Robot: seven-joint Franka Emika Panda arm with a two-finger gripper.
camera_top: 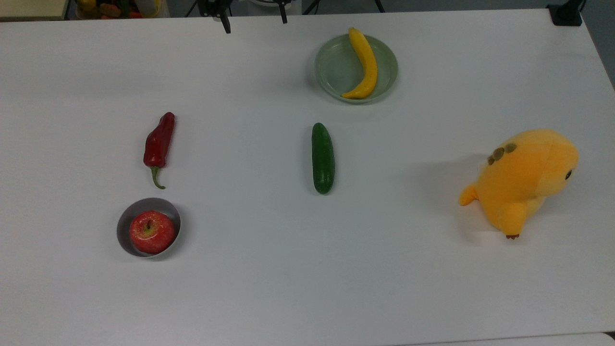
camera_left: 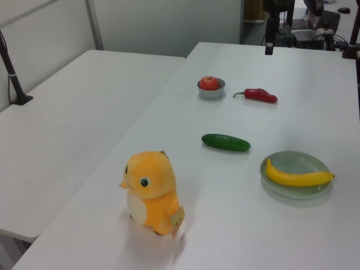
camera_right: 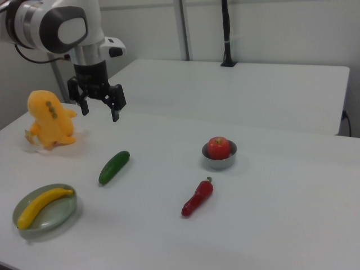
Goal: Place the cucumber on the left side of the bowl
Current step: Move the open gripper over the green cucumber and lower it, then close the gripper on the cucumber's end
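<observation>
Pincer agape; one cucumber, one bowl.

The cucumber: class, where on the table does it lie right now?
In the top view the cucumber lies mid-table, just below the pale green dish holding the banana, with the red chili far to the top view's left.

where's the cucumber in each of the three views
Top view: the cucumber lies near the middle of the table, lengthwise up and down, below the pale green dish holding the banana.
Left view: the cucumber lies mid-picture, up and left of the dish.
Right view: the cucumber lies left of centre, up and right of the dish.
Shared landmark: the pale green dish.
</observation>
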